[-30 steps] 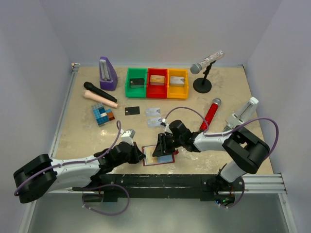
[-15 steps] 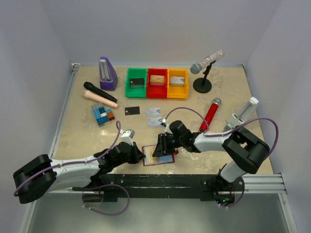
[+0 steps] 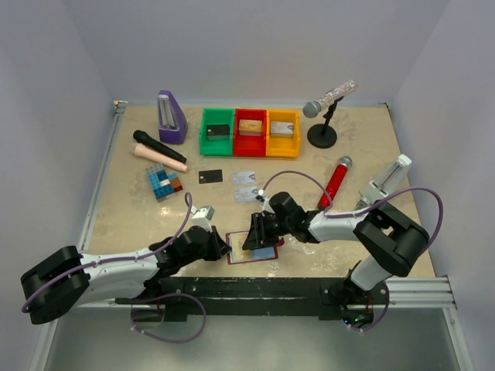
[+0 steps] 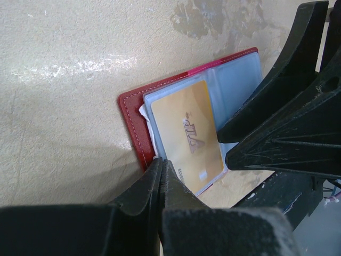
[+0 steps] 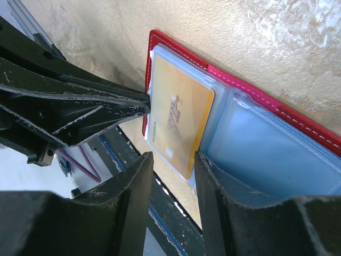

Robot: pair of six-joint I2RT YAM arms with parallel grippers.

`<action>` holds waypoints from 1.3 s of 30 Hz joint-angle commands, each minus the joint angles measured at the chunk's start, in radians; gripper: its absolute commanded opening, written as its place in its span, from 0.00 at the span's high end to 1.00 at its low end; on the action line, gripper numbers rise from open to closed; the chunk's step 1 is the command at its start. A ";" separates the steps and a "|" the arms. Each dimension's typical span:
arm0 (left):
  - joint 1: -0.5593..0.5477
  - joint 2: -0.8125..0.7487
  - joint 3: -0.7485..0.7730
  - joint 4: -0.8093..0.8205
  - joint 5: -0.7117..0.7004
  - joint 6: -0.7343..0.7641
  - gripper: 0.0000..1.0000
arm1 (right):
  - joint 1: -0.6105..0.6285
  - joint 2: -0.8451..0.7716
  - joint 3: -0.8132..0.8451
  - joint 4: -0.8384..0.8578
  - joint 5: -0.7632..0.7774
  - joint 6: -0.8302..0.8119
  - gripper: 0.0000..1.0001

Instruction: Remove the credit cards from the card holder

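**Three cards out, one gold card still in its pocket**

Nothing has visibly shifted in the last second: seen from overhead, both arms and the wallet sit just where they were.

On the table (image 3: 124, 201), both arms reach in low over the near edge and meet at the open card holder (image 3: 251, 249).

The left gripper (image 3: 220, 249) has its jaws pressed together. Its tip rests against the holder's left edge, apparently pinning it in place.

The right gripper (image 3: 259, 232) has its jaws apart. They stand on either side of the end of the gold card (image 5: 178, 114) that sticks out. Whether the pads actually touch the card cannot be told.

The holder lies flat and spread open, its pale clear pockets facing up.

Well behind it, a black card (image 3: 209, 177) and two silvery cards (image 3: 246, 185) lie loose on the table, so those look to be already removed.

The gold card is the last one visible in the holder. It has slid partly out of the left pocket, towards the holder's middle fold.

My reading is that the job is about three-quarters done. What is left is to draw the gold card fully free and set it down.
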 commanded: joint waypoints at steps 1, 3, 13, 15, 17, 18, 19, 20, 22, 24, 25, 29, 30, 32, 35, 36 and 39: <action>0.000 -0.009 -0.016 0.016 -0.030 -0.004 1.00 | 0.002 0.013 0.004 -0.022 0.032 -0.024 0.57; 0.002 -0.009 -0.017 0.016 -0.030 -0.004 1.00 | 0.002 0.010 0.005 -0.034 0.039 -0.027 0.56; -0.001 -0.006 -0.012 0.016 -0.030 0.001 1.00 | 0.002 0.018 -0.025 0.084 -0.007 0.005 0.57; 0.000 -0.001 -0.012 0.016 -0.031 -0.001 1.00 | 0.002 0.018 -0.048 0.165 -0.032 0.032 0.57; 0.000 0.002 -0.012 0.016 -0.031 0.001 1.00 | -0.003 0.023 -0.071 0.251 -0.058 0.065 0.57; 0.000 0.005 -0.012 0.016 -0.031 0.001 1.00 | -0.006 0.026 -0.082 0.289 -0.067 0.078 0.57; 0.000 0.003 -0.014 0.014 -0.031 0.001 1.00 | -0.009 0.030 -0.090 0.323 -0.079 0.098 0.57; 0.002 0.003 -0.014 0.013 -0.031 -0.001 1.00 | -0.014 0.030 -0.099 0.349 -0.084 0.109 0.57; 0.000 0.002 -0.016 0.010 -0.033 -0.001 1.00 | -0.020 0.030 -0.111 0.388 -0.090 0.120 0.57; 0.000 0.000 -0.016 0.007 -0.036 -0.001 1.00 | -0.026 0.027 -0.122 0.419 -0.099 0.129 0.57; 0.000 -0.001 -0.017 0.007 -0.036 -0.002 1.00 | -0.029 0.026 -0.130 0.435 -0.104 0.135 0.57; 0.000 0.000 -0.020 0.007 -0.037 -0.002 1.00 | -0.040 0.030 -0.147 0.495 -0.115 0.154 0.57; 0.000 0.002 -0.022 0.007 -0.037 -0.002 1.00 | -0.040 0.030 -0.148 0.501 -0.116 0.155 0.57; 0.000 0.003 -0.023 0.008 -0.037 -0.004 1.00 | -0.041 0.032 -0.148 0.511 -0.119 0.158 0.57; 0.000 0.003 -0.026 0.013 -0.037 -0.005 1.00 | -0.041 0.043 -0.144 0.517 -0.125 0.161 0.57; 0.000 0.005 -0.028 0.016 -0.037 -0.005 1.00 | -0.041 0.046 -0.144 0.518 -0.125 0.163 0.57; 0.000 0.006 -0.034 0.022 -0.037 -0.008 1.00 | -0.041 0.059 -0.136 0.509 -0.129 0.161 0.57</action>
